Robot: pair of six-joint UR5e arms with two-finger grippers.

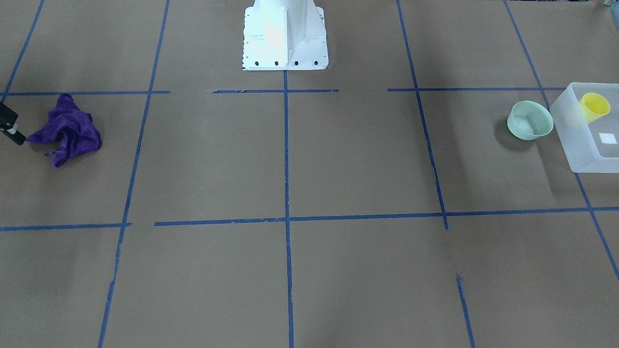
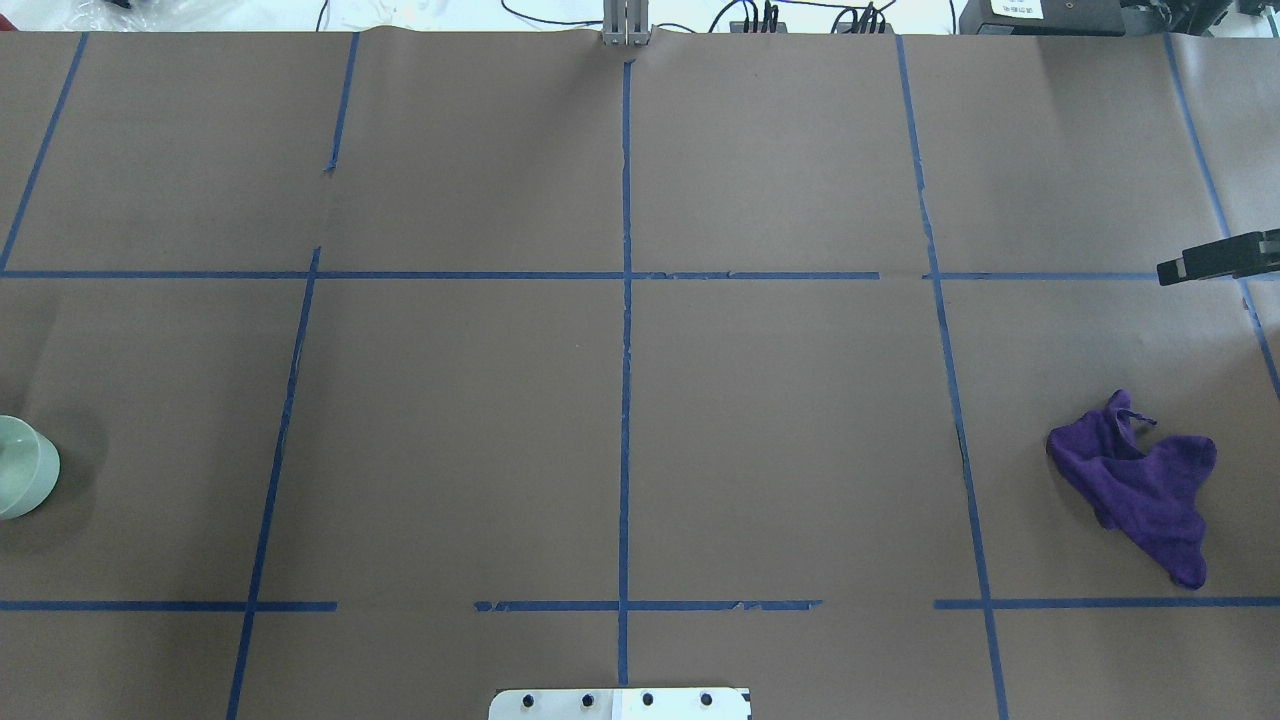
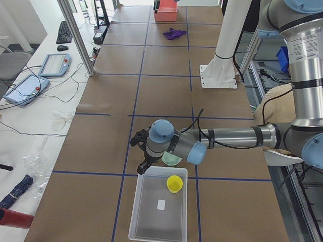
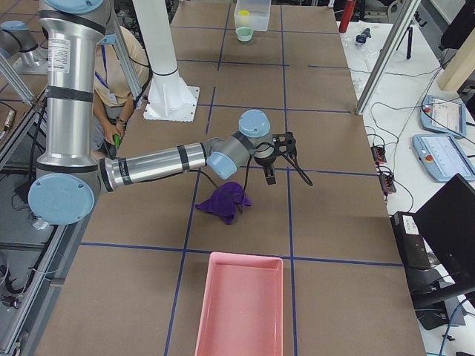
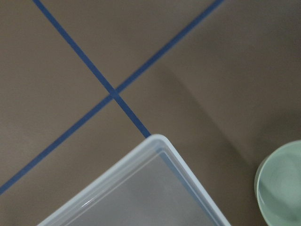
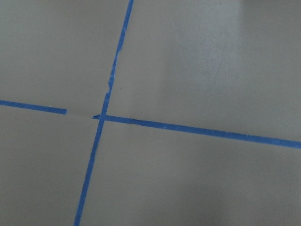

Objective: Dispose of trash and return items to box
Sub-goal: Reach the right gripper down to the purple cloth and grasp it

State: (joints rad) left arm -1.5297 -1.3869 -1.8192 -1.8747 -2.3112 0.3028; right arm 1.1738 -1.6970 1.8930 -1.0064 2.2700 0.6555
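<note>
The left gripper's (image 3: 141, 155) fingers are spread, though only the side camera catches them. They hang over a corner of the box (image 1: 575, 145), with the bowl (image 1: 530, 121) just beside them on the table. That looks well placed for reaching the bowl, which is not yet returned. It sits upright, mouth up, close to the box wall; being round, it has no long axis. The cup (image 1: 595, 106) is already inside the box, beyond the fingers, mouth roughly upward, though I can't judge its tilt. The box's long side runs along the table.

The right gripper's (image 4: 289, 180) fingers look spread and empty. They are held above the table, with the purple cloth (image 1: 70, 130) near them but apart, on the robot's side. I take the cloth for the trash. The pink tray (image 4: 241, 311) lies farther out, past the cloth.
</note>
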